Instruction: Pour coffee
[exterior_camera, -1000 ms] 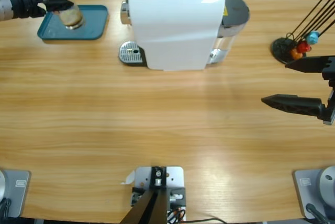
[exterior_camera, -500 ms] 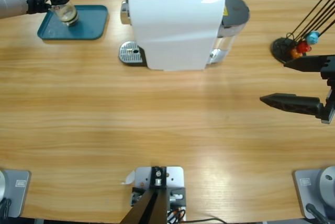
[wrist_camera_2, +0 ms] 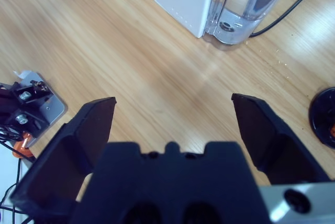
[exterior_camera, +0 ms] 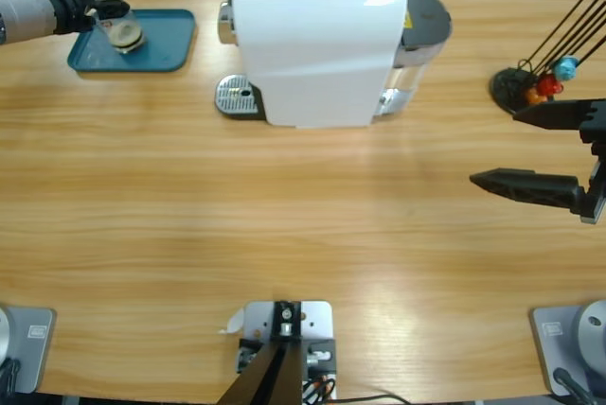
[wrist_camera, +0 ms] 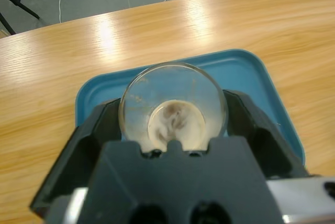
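A small clear glass tumbler (wrist_camera: 172,106) holds a shallow layer of tan, foamy coffee (wrist_camera: 175,124). It sits between the jaws of my left gripper (wrist_camera: 172,130), which is open around it, and stands on the teal tray (wrist_camera: 251,72). In the high view the tumbler (exterior_camera: 125,34) and the left gripper (exterior_camera: 102,15) are at the table's far left corner, at the tray (exterior_camera: 166,50). My right gripper (exterior_camera: 494,148) hovers open at the right edge of the table, with only bare wood between its jaws (wrist_camera_2: 172,101).
A white coffee machine (exterior_camera: 317,45) stands at the back middle, with a metal drip grille (exterior_camera: 237,96) at its left foot and a clear water tank (wrist_camera_2: 251,4) at its right. A black wire stand (exterior_camera: 530,88) with blue, red and orange capsules sits at the back right.
My left gripper has set the tumbler down on the tray and drawn back slightly to the left. The right arm has hardly moved.
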### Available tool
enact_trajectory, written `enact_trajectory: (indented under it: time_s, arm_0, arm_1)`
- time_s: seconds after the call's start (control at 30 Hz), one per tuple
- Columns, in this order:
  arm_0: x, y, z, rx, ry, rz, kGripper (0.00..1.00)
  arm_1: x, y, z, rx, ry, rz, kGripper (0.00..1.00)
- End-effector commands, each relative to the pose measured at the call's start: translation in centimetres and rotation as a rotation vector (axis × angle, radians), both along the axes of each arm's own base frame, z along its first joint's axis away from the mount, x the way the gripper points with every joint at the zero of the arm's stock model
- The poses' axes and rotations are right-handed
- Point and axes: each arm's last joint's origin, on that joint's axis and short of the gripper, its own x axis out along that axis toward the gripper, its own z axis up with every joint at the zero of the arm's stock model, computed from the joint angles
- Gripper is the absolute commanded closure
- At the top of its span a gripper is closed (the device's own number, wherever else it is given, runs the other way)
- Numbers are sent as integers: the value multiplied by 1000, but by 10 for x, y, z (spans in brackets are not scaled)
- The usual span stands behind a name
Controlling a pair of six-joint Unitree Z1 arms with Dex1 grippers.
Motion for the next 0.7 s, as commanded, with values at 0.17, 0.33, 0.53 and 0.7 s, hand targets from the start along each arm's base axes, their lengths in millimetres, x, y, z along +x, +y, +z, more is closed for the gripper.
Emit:
enact_trajectory:
  time_s: [0.17,0.33,0.53,0.7]
  arm_0:
    - [-41,16,19,-26,-101,-1,0]
    - [-93,33,75,-53,-221,25,0]
    - [-171,28,104,-62,-73,-91,0]
    - [-230,10,120,-103,-27,-276,0]
  arm_1:
    - [-3,-3,-13,-20,25,-5,0]
    - [-3,-4,-13,-22,23,-8,0]
    - [-19,-18,11,-17,-22,-31,0]
    - [-34,-30,24,-29,11,-36,0]
